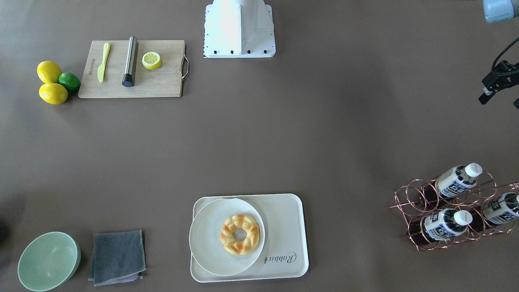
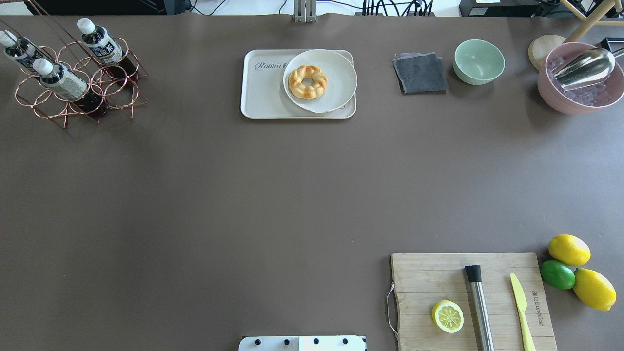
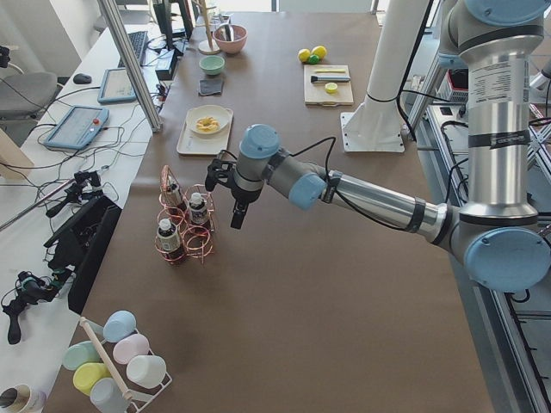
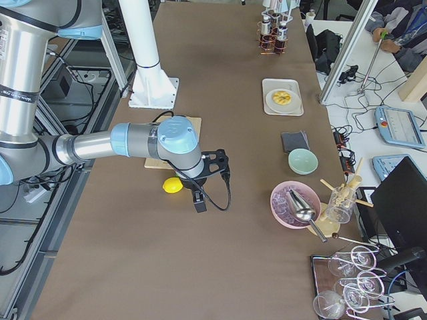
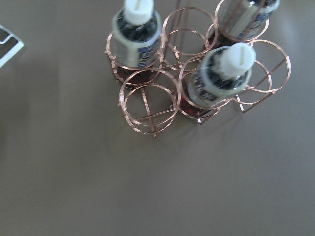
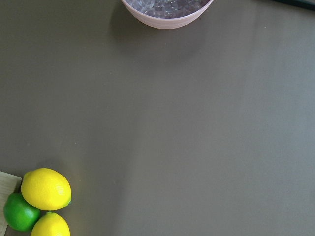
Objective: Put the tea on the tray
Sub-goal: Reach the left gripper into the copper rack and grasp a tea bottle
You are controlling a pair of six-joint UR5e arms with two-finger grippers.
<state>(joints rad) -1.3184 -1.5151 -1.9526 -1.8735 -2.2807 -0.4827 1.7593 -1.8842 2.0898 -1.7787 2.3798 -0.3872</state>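
Task not started: tea [image 1: 453, 181] sitting in copper rack [image 1: 413, 190], well apart from tray [image 1: 284, 219]. Left jaws hovering near rack, spread, empty. Right jaws: spread, empty. Pick, transfer, place all remaining.

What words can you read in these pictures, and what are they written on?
"Rabbit": grey curly writing on a corner of the white tray.
Labels on the three tea bottles: there is writing, but it is too small and blurred to read.
Small mark on the wooden cutting board, next to the yellow knife: too small to read.
No other words or numbers can be read.
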